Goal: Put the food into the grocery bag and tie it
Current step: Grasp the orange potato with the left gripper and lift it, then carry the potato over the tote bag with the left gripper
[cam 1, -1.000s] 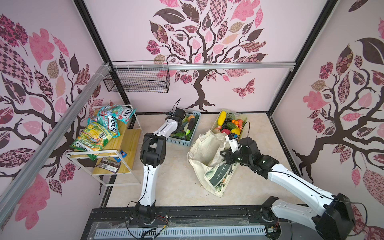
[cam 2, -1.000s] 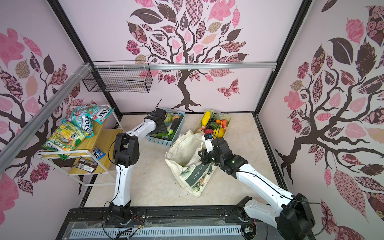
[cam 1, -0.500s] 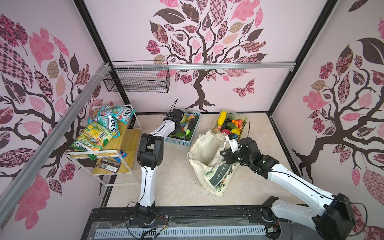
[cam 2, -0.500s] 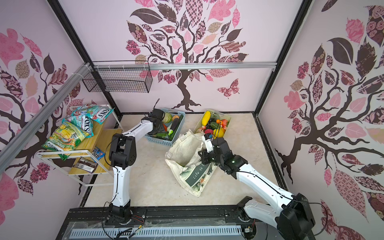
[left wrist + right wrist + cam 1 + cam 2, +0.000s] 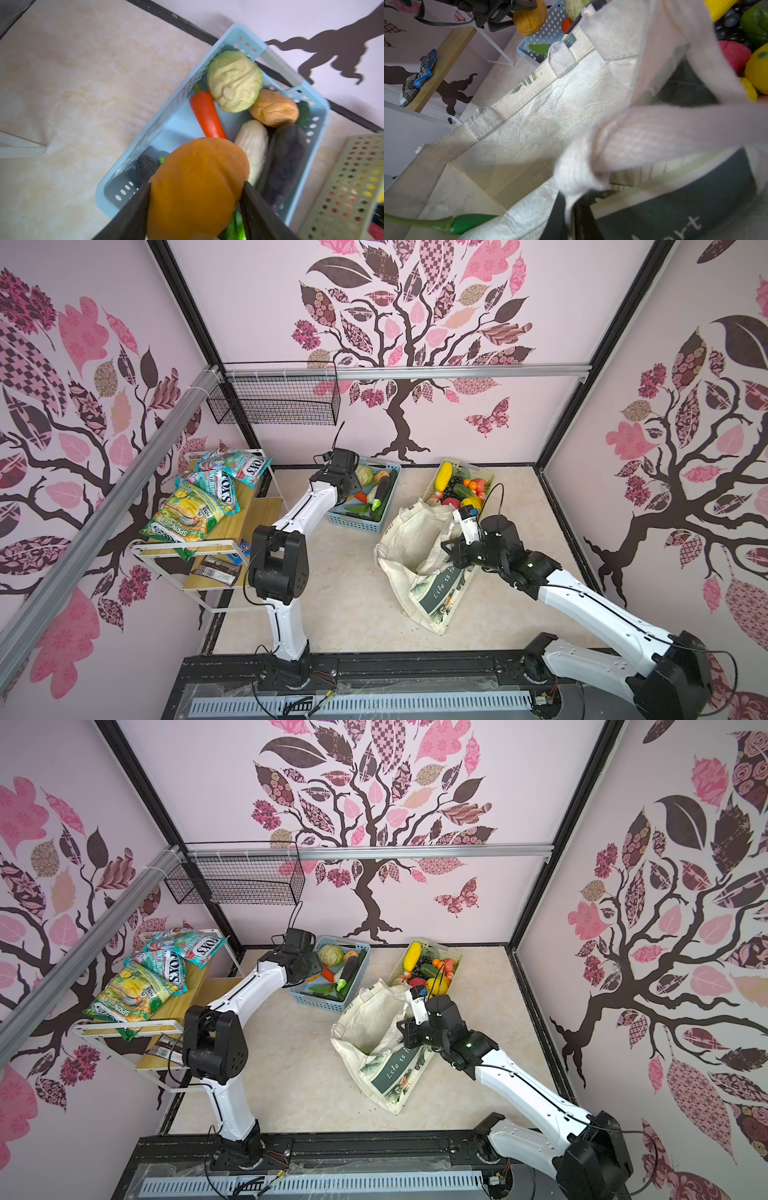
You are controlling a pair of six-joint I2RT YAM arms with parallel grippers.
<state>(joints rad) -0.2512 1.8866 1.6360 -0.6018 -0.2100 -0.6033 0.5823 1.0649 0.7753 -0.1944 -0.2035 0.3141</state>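
Early stage: only a green chilli [image 5: 467, 223] shows inside the grocery bag [image 5: 409, 539], which is untied. Most food sits in the blue basket [image 5: 158, 128] at the bag's 11 o'clock and the green basket [image 5: 489, 479] at 1 o'clock. The left gripper [image 5: 197, 184], jaws wide, clamps an orange pumpkin [image 5: 199, 162] above the blue basket. The right gripper [image 5: 450, 548], nearly closed, pinches the bag's strap [image 5: 654, 133].

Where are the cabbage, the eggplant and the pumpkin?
cabbage [image 5: 234, 81], left wrist view, middle of its wrinkled top.
eggplant [image 5: 288, 158], left wrist view, middle of its purple body.
pumpkin [image 5: 197, 187], left wrist view, middle of its orange skin.
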